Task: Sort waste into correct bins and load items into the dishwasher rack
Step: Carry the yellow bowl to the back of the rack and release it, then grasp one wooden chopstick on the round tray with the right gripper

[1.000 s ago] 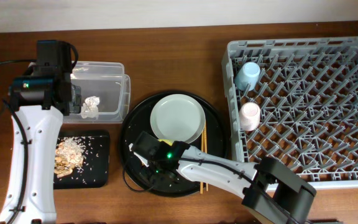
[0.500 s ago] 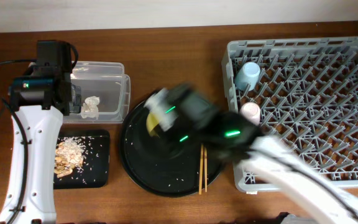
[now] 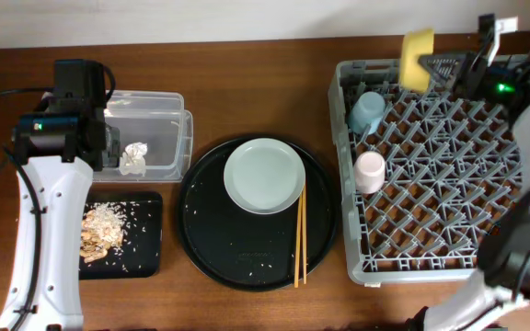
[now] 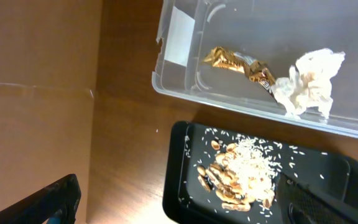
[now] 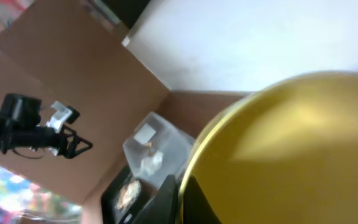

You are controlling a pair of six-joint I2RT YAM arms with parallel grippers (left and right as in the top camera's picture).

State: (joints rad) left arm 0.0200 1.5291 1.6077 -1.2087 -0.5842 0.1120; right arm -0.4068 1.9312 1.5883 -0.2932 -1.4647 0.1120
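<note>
Pinching bowl (image 3: 419,46) by rim with right end effector (image 3: 438,64), on edge over far rim of rack (image 3: 342,211), near counter's far-right corner. Open pegs just below, toward near edge. With left end effector (image 4: 179,198) spread, far off at left edge.

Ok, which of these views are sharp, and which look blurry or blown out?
Overhead: evenly lit and sharp across the rack. Left wrist: crisp, wrapper and tissue in focus. Right wrist: the yellow bowl fills the frame too close, soft, and the wall behind is washed out.
</note>
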